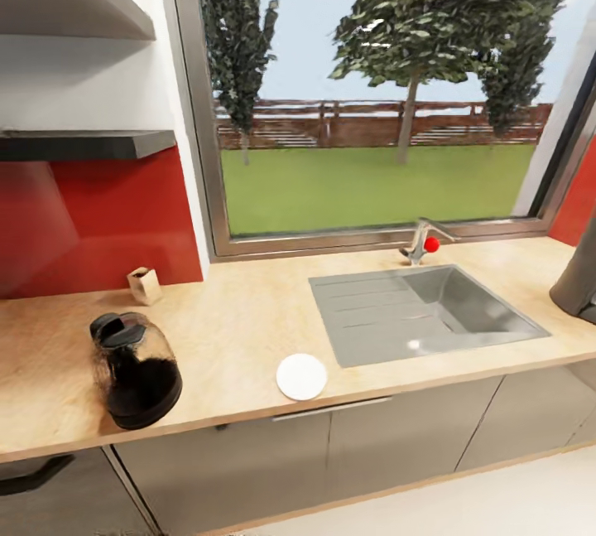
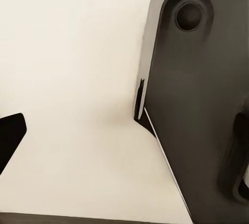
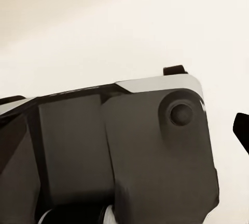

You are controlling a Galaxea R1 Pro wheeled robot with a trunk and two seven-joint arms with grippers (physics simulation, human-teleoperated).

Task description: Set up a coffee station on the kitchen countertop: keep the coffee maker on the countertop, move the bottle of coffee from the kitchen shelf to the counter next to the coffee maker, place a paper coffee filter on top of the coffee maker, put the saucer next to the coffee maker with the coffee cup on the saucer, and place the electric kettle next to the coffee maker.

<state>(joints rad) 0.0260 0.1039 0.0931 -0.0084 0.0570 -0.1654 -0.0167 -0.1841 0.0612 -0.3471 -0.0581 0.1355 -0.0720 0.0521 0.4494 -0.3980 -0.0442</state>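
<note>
The electric kettle [image 1: 135, 370], dark glass with a black lid and handle, stands on the countertop [image 1: 232, 329] at the left, near its front edge. The saucer [image 1: 301, 376], a flat white disc, lies at the front edge just left of the sink. No arm reaches over the counter in the head view. In the left wrist view one black fingertip [image 2: 10, 133] of my left gripper [image 2: 124, 141] sits at the picture's edge with nothing between the fingers. One fingertip [image 3: 241, 128] of my right gripper [image 3: 124, 120] shows likewise. The bottle, filter and cup are out of view.
A steel sink [image 1: 463, 329] with a red-knobbed tap [image 1: 424, 243] is set in the counter under a large window. A small brown box [image 1: 144, 283] stands by the red backsplash. Two grey shelves [image 1: 83, 142] hang at the upper left. A dark grey object [image 1: 575, 283] is cut off at the right.
</note>
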